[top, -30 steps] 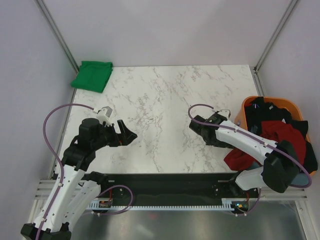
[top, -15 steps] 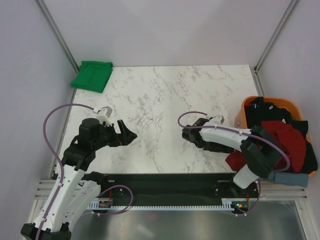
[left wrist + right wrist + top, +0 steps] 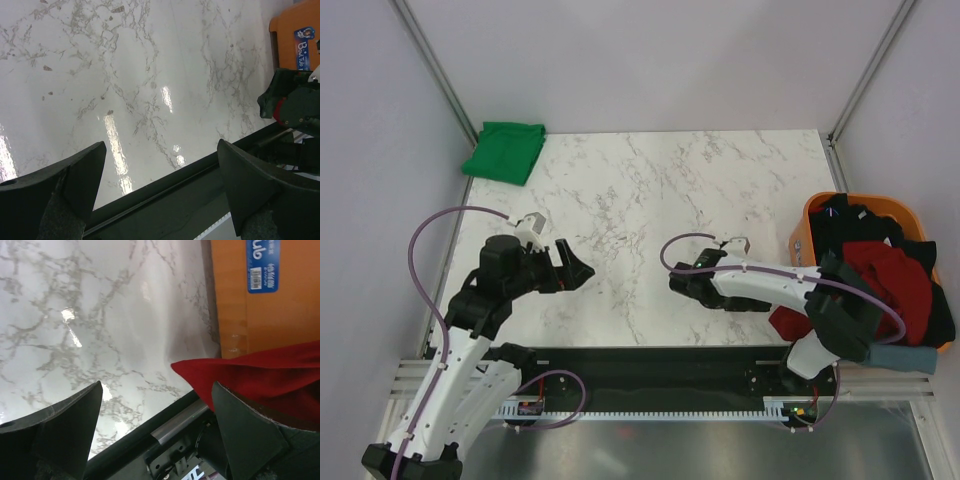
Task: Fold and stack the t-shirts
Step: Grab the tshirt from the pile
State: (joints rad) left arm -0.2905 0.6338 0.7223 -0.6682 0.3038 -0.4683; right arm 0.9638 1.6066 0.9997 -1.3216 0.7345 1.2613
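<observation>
Green t-shirt (image 3: 505, 150) is seen folded at far-left corner of table (image 3: 650, 190); dark red t-shirt (image 3: 892, 285) is draped over rim of orange basket (image 3: 807, 222), right side. Left gripper (image 3: 572, 268) & right gripper (image 3: 682, 284) are spread, nothing held; red shirt's hanging edge is prob. best pinched, one layer only, so pile isn't dragged out.

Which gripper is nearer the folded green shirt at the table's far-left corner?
Left. The left gripper hangs toward the near edge, slightly right of the green shirt; the right gripper is much farther right, past mid-table.
</observation>
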